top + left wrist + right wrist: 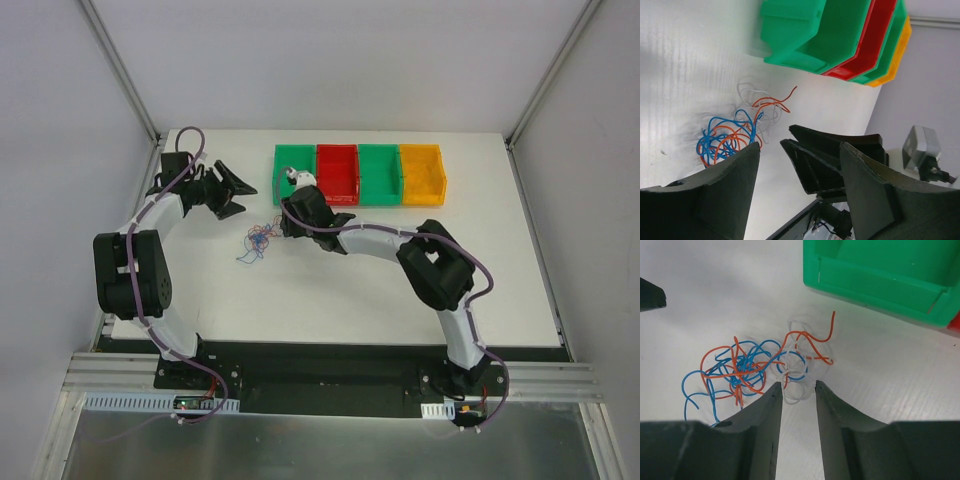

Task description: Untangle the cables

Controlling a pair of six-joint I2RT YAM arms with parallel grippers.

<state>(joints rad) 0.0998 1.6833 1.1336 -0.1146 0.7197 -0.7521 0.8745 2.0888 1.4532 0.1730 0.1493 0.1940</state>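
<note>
Hovering right fingers point(771, 410): narrow gap, nothing between them, tips at the edge of the tangle, likely lined up to pinch a single strand.
Left fingers point(735, 180): spread wide, empty, off to one side, probably placed to take an opposing strand.
Cables point(745, 367): orange and blue curls knotted with white strands point(795, 390), lying on the desk point(705, 285) near the green bin point(880, 275).
Progress: nothing separated yet.

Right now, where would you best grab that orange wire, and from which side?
Probably the orange wire's loose tail, curling clear of the tangle toward the green bin. Come from above with the right gripper: it lies flat, nothing crossing it there.
</note>
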